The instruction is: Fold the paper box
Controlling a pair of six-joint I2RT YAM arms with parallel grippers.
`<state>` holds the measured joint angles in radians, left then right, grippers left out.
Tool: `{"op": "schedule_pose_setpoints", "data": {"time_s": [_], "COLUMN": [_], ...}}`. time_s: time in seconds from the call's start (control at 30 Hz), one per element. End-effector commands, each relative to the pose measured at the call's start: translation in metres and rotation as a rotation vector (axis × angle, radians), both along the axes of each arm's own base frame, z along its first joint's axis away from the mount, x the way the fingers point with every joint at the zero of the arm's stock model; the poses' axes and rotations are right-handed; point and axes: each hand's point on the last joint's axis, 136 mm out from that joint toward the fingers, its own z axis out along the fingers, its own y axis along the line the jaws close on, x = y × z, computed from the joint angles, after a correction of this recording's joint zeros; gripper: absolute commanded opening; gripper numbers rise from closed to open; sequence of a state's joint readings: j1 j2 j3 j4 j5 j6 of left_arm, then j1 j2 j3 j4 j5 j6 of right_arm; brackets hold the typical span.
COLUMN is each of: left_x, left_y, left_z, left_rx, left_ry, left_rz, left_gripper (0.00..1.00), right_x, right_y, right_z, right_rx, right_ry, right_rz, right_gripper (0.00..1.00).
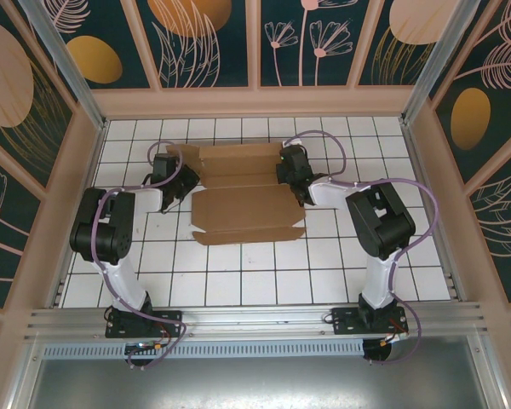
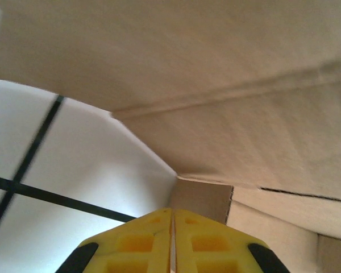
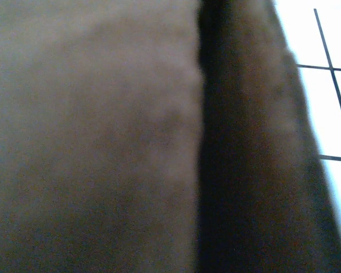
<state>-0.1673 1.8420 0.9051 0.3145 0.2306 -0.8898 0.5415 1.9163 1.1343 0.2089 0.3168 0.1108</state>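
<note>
One plain brown paper box (image 1: pixel 243 204) sits between left tool (image 2: pixel 171 219), pressed together, and right tool (image 1: pixel 289 175), state unclear.

top external: high above paper box (image 1: pixel 243 194), from its near side, looks down, far, whole box on tiled table (image 1: pixel 238 281) | left wrist: at box's left edge, very near, faces cardboard and table | right wrist: against box's right side, blurred, table strip beyond | shared: box, table

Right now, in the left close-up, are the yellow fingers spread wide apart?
No, the yellow fingers are pressed together, with just a thin seam between them.
</note>
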Motion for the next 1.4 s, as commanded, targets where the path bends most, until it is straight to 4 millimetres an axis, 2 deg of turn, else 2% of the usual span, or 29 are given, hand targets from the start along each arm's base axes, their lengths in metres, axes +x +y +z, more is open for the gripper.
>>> {"op": "schedule_pose_setpoints", "data": {"time_s": [0.0, 0.27, 0.33, 0.4, 0.47, 0.5, 0.6, 0.7, 0.83, 0.93, 1.0, 1.07, 1.23, 1.37], "left_x": [0.002, -0.002, -0.002, -0.003, -0.001, -0.004, -0.020, -0.040, -0.066, -0.082, -0.086, -0.082, -0.054, -0.028], "left_y": [-0.021, -0.045, -0.043, -0.039, -0.033, -0.028, -0.015, -0.001, 0.042, 0.079, 0.099, 0.109, 0.117, 0.106], "left_z": [0.011, -0.023, -0.020, -0.008, 0.017, 0.024, 0.054, 0.076, 0.101, 0.125, 0.132, 0.126, 0.093, 0.073], "left_rx": [-0.041, -0.041, -0.037, -0.003, 0.004, 0.009, 0.040, 0.120, 0.290, 0.344, 0.363, 0.360, 0.328, 0.274], "left_ry": [-0.031, 0.059, 0.056, 0.037, -0.010, -0.023, -0.106, -0.185, -0.201, -0.263, -0.285, -0.273, -0.204, -0.189], "left_rz": [-0.051, -0.097, -0.092, -0.095, -0.095, -0.086, -0.078, -0.083, -0.006, 0.099, 0.157, 0.175, 0.180, 0.092], "left_gripper": [0.10, 0.09, 0.09, 0.09, 0.10, 0.10, 0.14, 0.14, 0.14, 0.14, 0.14, 0.15, 0.20, 0.25], "right_x": [-0.032, -0.032, -0.031, -0.031, -0.032, -0.026, -0.023, -0.022, -0.023, -0.024, -0.024, -0.025, -0.026, -0.025], "right_y": [0.005, 0.004, 0.001, -0.001, 0.001, -0.011, -0.015, -0.017, -0.019, -0.018, -0.016, -0.015, -0.012, -0.011], "right_z": [-0.059, -0.061, -0.062, -0.062, -0.058, -0.055, -0.047, -0.045, -0.045, -0.045, -0.045, -0.046, -0.046, -0.048], "right_rx": [-0.078, -0.092, -0.098, -0.103, -0.096, -0.091, -0.099, -0.108, -0.096, -0.099, -0.098, -0.096, -0.088, -0.087], "right_ry": [0.198, 0.205, 0.206, 0.209, 0.204, 0.199, 0.183, 0.179, 0.189, 0.191, 0.191, 0.194, 0.198, 0.200], "right_rz": [0.069, 0.072, 0.069, 0.071, 0.091, 0.071, 0.090, 0.103, 0.112, 0.128, 0.137, 0.145, 0.164, 0.170], "right_gripper": [0.00, 0.00, 0.00, 0.00, 0.00, 0.00, 0.00, 0.00, 0.00, 0.00, 0.00, 0.00, 0.00, 0.00]}}
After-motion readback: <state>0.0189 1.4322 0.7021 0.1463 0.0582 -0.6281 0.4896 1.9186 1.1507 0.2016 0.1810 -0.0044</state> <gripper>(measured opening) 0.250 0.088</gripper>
